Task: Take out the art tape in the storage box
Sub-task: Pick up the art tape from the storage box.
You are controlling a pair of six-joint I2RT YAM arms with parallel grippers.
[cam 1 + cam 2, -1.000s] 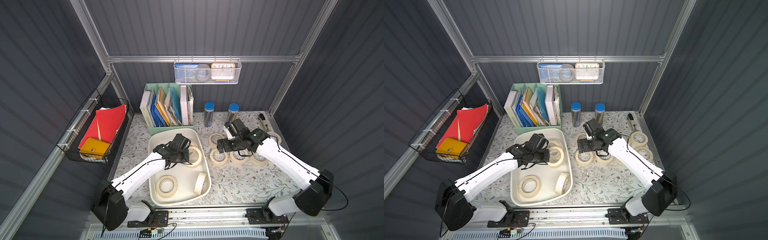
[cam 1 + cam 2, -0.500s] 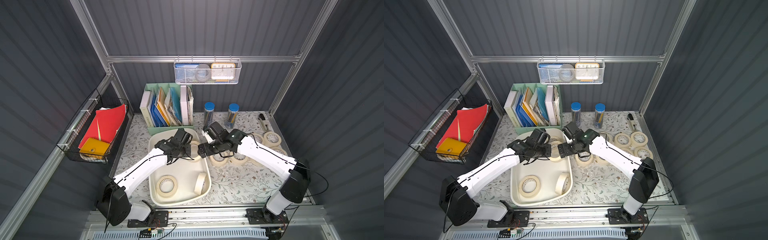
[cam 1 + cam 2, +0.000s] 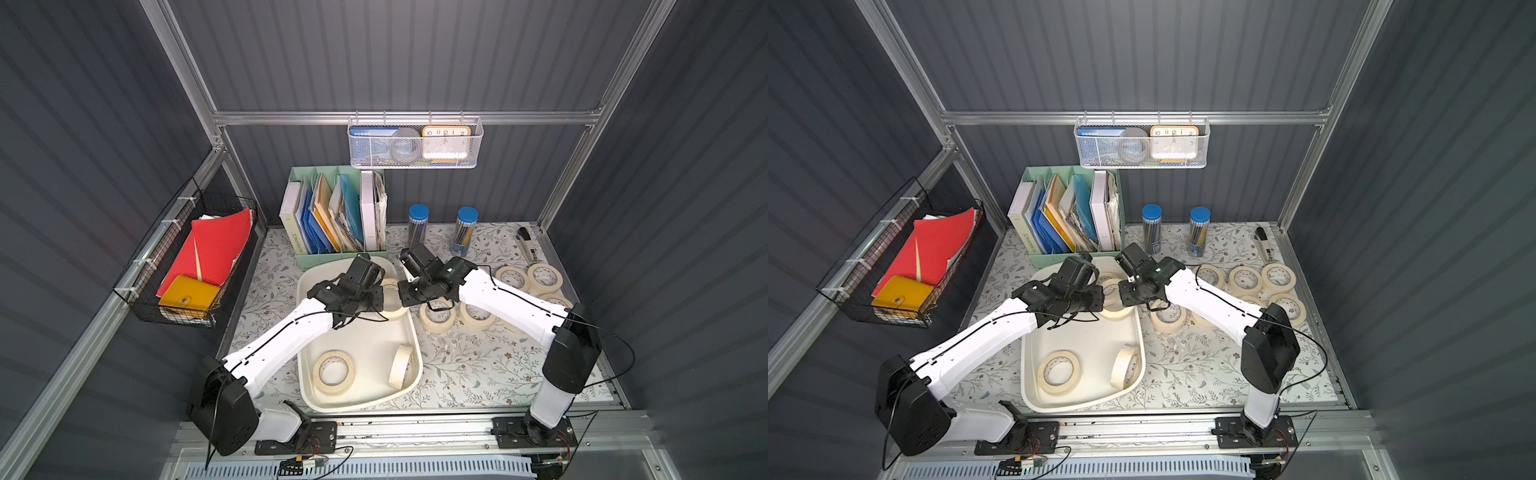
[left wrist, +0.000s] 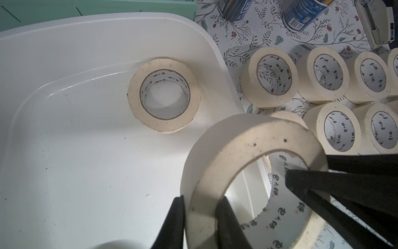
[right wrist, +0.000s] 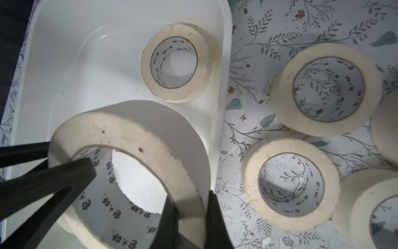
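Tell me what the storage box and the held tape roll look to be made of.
The storage box: off-white plastic, glossy, by the sharp highlights on its moulded curves. The held roll: matte cream paper tape, seemingly; core white, printed, probably card.

Staged office desk booth, file organiser, pencil tubes, stapler, clock

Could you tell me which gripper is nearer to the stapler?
Right. The right gripper pinches the held tape roll on the side facing the stapler; the left gripper pinches its opposite wall, farther away.

Right jaws (open before) now clamp the art tape.
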